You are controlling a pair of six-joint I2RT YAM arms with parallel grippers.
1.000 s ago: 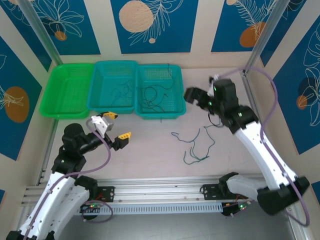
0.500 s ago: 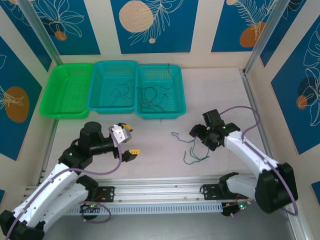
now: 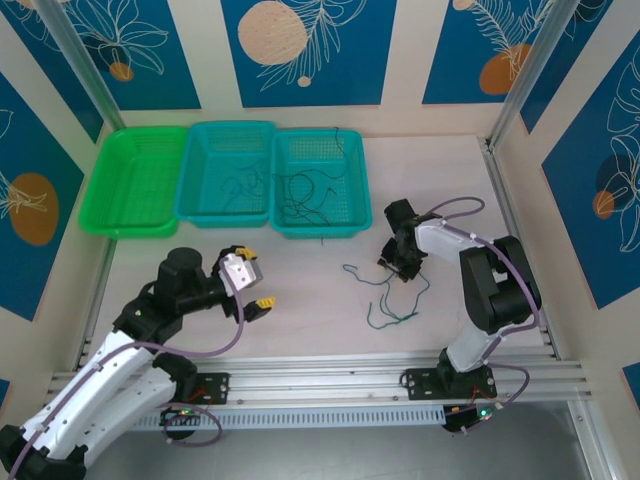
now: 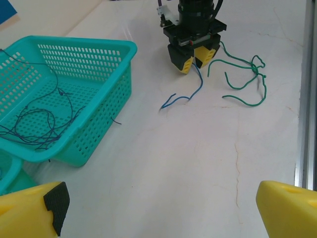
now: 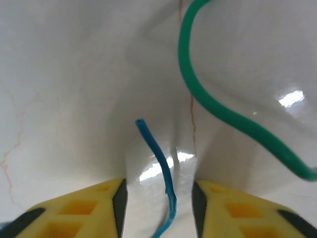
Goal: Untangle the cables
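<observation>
My right gripper (image 5: 158, 198) sits open on the table (image 5: 74, 74), jaws straddling the blue cable (image 5: 153, 144) near its free end, green cable (image 5: 223, 114) just beside. I'd close squarely on blue alone, then lift slowly so it slides free. Left gripper (image 3: 256, 280) hovers open near the teal basket (image 4: 84, 45)

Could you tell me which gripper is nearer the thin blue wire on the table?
Right. The right gripper stands over the thin blue wire, a finger on either side; the left gripper hovers well apart.
</observation>
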